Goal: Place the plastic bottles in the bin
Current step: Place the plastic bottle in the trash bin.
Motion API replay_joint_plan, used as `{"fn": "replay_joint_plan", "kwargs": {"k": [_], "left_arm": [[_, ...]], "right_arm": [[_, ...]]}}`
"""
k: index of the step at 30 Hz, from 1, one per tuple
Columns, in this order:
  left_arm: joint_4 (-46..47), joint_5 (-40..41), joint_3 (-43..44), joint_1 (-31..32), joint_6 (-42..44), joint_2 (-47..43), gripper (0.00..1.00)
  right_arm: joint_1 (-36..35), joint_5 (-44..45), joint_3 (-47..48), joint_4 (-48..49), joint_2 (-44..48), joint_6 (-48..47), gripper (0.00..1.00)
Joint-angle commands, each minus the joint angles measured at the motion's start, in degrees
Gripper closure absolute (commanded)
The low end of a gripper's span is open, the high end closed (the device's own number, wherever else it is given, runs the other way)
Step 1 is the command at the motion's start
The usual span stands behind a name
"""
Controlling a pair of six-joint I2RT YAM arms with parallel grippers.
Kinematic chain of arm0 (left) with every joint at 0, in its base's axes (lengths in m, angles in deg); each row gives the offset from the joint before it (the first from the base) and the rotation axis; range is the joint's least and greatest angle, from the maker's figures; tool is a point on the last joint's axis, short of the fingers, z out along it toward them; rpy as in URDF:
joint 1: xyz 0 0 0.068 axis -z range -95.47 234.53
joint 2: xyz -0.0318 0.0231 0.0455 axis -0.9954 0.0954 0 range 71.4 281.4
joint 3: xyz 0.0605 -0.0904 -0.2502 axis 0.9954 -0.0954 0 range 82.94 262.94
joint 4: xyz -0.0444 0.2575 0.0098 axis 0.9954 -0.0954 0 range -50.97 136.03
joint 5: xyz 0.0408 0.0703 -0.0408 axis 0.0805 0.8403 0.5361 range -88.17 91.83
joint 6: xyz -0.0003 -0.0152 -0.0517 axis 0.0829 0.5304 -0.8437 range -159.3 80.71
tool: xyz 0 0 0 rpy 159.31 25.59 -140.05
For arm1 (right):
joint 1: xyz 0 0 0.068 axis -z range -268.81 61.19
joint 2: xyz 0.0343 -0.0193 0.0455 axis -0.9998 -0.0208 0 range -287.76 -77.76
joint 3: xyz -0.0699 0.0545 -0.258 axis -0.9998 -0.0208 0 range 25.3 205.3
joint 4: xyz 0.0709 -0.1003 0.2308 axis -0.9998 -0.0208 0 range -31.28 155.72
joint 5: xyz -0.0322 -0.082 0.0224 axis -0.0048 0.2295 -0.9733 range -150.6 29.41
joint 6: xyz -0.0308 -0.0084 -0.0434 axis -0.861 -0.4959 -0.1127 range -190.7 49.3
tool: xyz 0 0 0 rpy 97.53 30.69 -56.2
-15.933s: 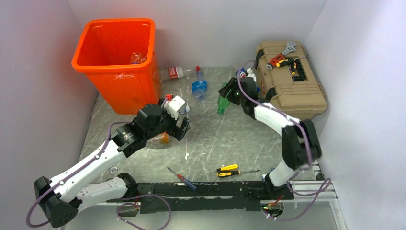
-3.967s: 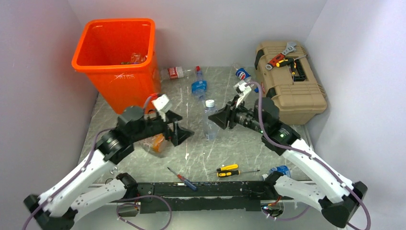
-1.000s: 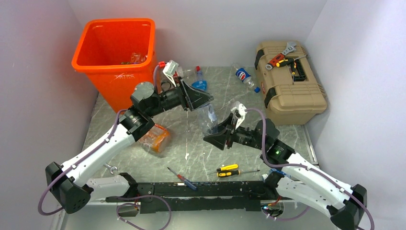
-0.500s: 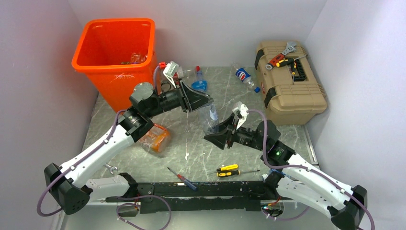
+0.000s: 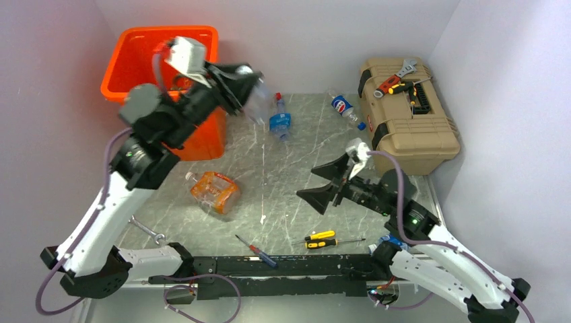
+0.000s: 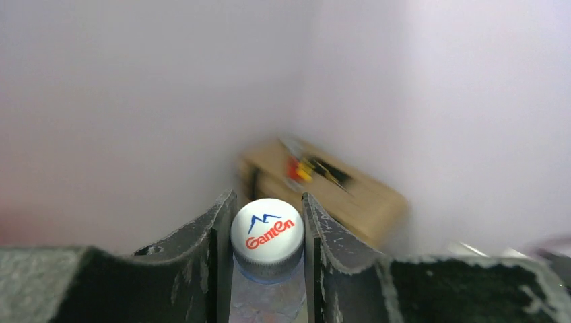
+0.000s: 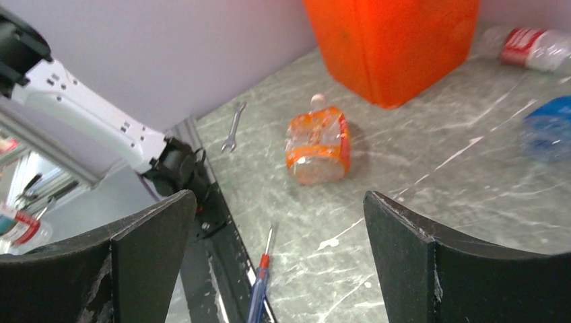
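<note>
Left wrist view: the left gripper is pinched narrow on a clear plastic bottle, whose white cap, printed "Ganten", shows between the fingers.
Held bottle: high in the air, to the right of the orange bin in the top external view.
Right gripper: spread wide with nothing in it, above the middle of the surface.
Bottles on the surface: an orange-labelled bottle on its side in front of the bin; a blue-labelled bottle farther back; a third bottle beside the tan toolbox.
</note>
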Motion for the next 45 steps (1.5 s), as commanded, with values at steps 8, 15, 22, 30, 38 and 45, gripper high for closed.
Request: {"fn": "replay_joint_plan", "kwargs": {"k": [8, 15, 22, 30, 38, 45], "left_arm": [[0.93, 17.92, 16.8, -28.01, 18.89, 9.75, 1.0], [3.31, 29.81, 17.81, -35.57, 19.4, 17.46, 1.0], [0.32, 35.95, 15.76, -37.39, 19.04, 24.58, 1.0], [-1.99, 31.92, 15.85, -39.28, 11.16, 27.25, 0.01], [0.75, 16.64, 17.73, -34.51, 9.1, 14.87, 0.0], [-7.1, 9.48, 11.55, -10.82, 16.3, 5.27, 0.0]], "right_arm": [[0.13, 15.69, -1.42, -4.88, 8.66, 2.09, 0.0], [0.14, 14.87, -5.83, -2.58, 10.67, 5.81, 0.0], [0.07, 17.1, -7.0, -2.71, 10.03, 4.98, 0.0], [0.14, 20.58, -6.19, -4.96, 9.24, 4.4, 0.0], [0.13, 23.73, -5.37, -5.41, 7.05, 4.46, 0.0], [0.09, 25.97, -3.78, -3.96, -0.23, 5.78, 0.0]]}}
